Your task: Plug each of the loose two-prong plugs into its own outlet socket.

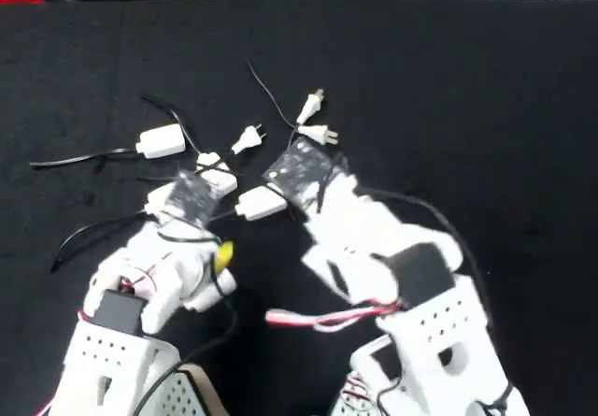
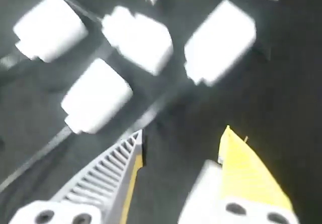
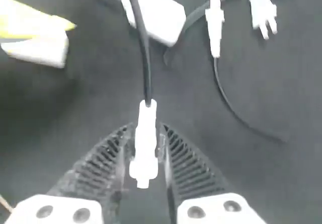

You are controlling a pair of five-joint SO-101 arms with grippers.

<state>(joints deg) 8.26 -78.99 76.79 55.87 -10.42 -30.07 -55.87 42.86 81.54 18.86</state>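
plugs, cables and white socket blocks lie scattered on the black table (image 1: 486, 107) ahead of the two arms. the right gripper (image 3: 146, 128) is clamped on a white plug (image 3: 145, 153), which stands lengthwise between its ribbed fingers (image 3: 186, 163), held well above the cloth. the plug's black cable (image 3: 143, 58) leads straight away from the jaws and crosses in front of a socket block (image 3: 156, 15). two loose plugs rest beyond that block: a slim one (image 3: 215, 17) on a dark cord, and one with its two prongs showing (image 3: 264, 12). the left gripper (image 2: 182, 132) is partly open and holds nothing, with one ribbed finger (image 2: 118, 163) and one yellow finger (image 2: 241, 158) apart over bare cloth. four blurred white blocks (image 2: 98, 95) sit close together just past its tips. from above, four socket blocks can be made out: one far out to the left (image 1: 161, 140), one in the middle (image 1: 217, 179), one nearest the arms (image 1: 262, 203), and one partly behind the left gripper. three loose plugs lie beyond them, one near the middle block (image 1: 248, 138) and two close together further right (image 1: 310, 106) (image 1: 322, 136).
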